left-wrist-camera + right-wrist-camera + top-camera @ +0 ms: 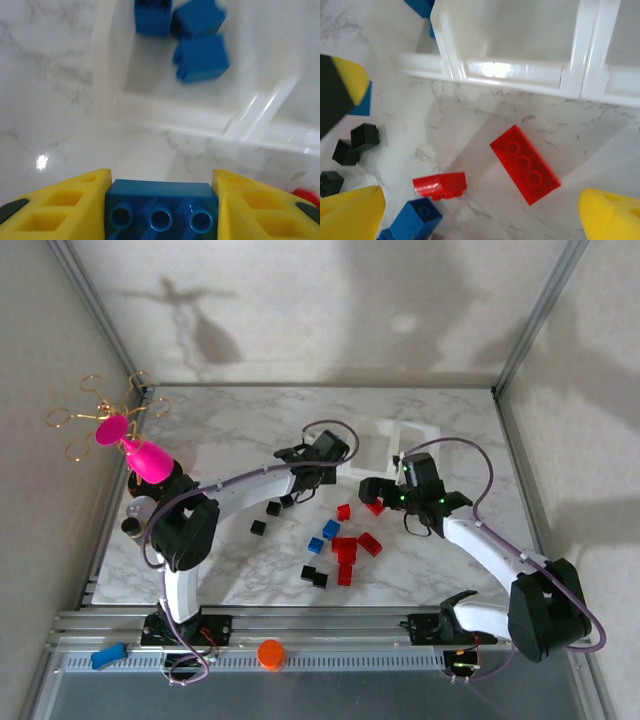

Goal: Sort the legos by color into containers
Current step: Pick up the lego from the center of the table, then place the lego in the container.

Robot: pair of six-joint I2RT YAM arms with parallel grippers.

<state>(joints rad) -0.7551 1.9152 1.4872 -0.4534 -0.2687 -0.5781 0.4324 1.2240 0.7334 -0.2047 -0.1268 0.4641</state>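
Observation:
My left gripper (pixel 161 192) is shut on a blue lego (pixel 161 207) held just in front of the containers (pixel 165 112). The left bin holds three blue legos (pixel 201 59). From above, the left gripper (pixel 318 462) sits near the white containers (pixel 405 435). My right gripper (pixel 382 496) stands open above a long red lego (pixel 525 165), and its fingers (pixel 355 212) are spread wide. A red sloped lego (pixel 440 184), a blue one (pixel 417 220) and black ones (pixel 356 144) lie nearby. More red, blue and black legos (pixel 345 545) are scattered mid-table.
A pink cone cup (pixel 148 460) with a wire ornament stands at the left edge. An orange ball (pixel 270 653) and a blue clip (pixel 108 655) lie on the front rail. In the right wrist view the left gripper's finger (pixel 340 87) shows at the left.

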